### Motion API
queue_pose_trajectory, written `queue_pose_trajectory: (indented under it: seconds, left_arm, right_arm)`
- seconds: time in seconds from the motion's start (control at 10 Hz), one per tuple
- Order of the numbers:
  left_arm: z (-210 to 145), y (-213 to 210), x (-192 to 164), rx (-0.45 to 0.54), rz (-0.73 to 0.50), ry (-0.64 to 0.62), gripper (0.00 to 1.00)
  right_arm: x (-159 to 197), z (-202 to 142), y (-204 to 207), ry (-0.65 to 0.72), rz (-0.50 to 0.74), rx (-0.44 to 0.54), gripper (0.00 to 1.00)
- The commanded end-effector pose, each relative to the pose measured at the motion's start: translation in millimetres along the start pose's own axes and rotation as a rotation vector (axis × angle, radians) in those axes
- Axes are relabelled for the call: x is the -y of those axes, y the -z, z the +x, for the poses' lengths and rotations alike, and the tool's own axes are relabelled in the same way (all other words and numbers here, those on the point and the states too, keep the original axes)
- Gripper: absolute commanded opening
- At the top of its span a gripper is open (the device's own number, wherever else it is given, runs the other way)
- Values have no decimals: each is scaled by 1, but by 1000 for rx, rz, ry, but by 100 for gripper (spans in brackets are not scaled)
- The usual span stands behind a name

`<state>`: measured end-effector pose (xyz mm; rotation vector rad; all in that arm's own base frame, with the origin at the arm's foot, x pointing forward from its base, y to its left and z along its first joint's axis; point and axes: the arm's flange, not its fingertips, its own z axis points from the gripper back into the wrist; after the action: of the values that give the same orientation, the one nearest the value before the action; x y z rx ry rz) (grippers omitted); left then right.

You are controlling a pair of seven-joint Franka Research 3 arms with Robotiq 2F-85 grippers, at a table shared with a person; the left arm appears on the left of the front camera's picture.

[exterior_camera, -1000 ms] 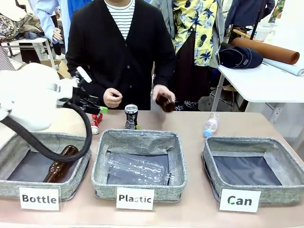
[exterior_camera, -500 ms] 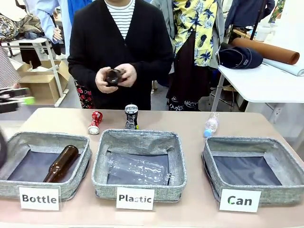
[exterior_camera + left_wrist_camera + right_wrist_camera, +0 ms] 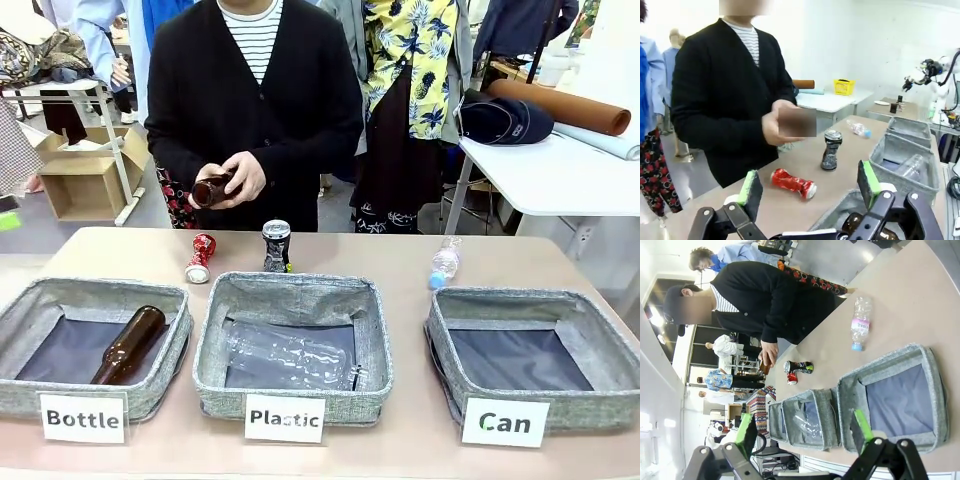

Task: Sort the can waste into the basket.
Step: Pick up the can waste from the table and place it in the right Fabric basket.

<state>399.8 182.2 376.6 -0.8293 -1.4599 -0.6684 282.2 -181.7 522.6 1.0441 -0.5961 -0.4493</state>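
Note:
The red crushed can (image 3: 202,257) lies on the table behind the "Bottle" bin. The dark can (image 3: 276,245) stands upright behind the "Plastic" bin. The grey "Can" basket (image 3: 500,297) at the right holds nothing. In the left wrist view my left gripper (image 3: 810,187) is open, high above the table's left end, with the red can (image 3: 792,182) and dark can (image 3: 830,150) beyond its fingers. My right gripper (image 3: 803,429) is open and hangs above and in front of the Can basket (image 3: 936,390); both cans (image 3: 799,367) lie far off.
A person at the far side holds a brown bottle (image 3: 212,188) in both hands at the chest. The "Bottle" bin (image 3: 95,290) holds a brown bottle (image 3: 127,345). The "Plastic" bin (image 3: 300,288) holds a clear bottle. A small plastic bottle (image 3: 443,263) lies behind the Can basket.
My left arm has pulled back to the left, out of the middle of the front view. The person has lifted the brown bottle from over the table to the chest.

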Motion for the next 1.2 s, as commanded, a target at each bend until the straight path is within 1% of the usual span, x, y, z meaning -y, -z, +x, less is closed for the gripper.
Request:
queue_pose_trajectory:
  seconds: [0.0,0.1,0.2,0.3,0.4,0.6,0.7,0.8,1.0,1.1]
  left_arm:
    - [50,-51,-23,-35,81,32,100]
    - [63,-71,-21,-12,40,-12,100]
    - [69,-96,-17,-2,78,-58,100]
    - [69,-123,-8,46,56,-72,100]
    - [63,-151,-1,83,150,-93,100]
    - [38,-191,17,216,116,-92,100]
    - [30,-198,18,242,133,-102,100]
    - [26,-197,18,248,117,-100,100]
    - [29,-178,15,221,79,-90,100]
    - [35,-161,14,187,61,-90,100]
  right_arm:
    - [0,3,0,-24,29,13,100]
    - [0,3,0,-24,29,13,100]
    - [0,3,0,-24,29,13,100]
    - [0,3,0,-24,29,13,100]
    - [0,3,0,-24,29,13,100]
    - [0,3,0,-24,29,13,100]
    - [0,3,0,-24,29,13,100]
    - [0,3,0,-24,29,13,100]
    - [0,3,0,-24,29,13,100]
    - [0,3,0,-24,29,13,100]
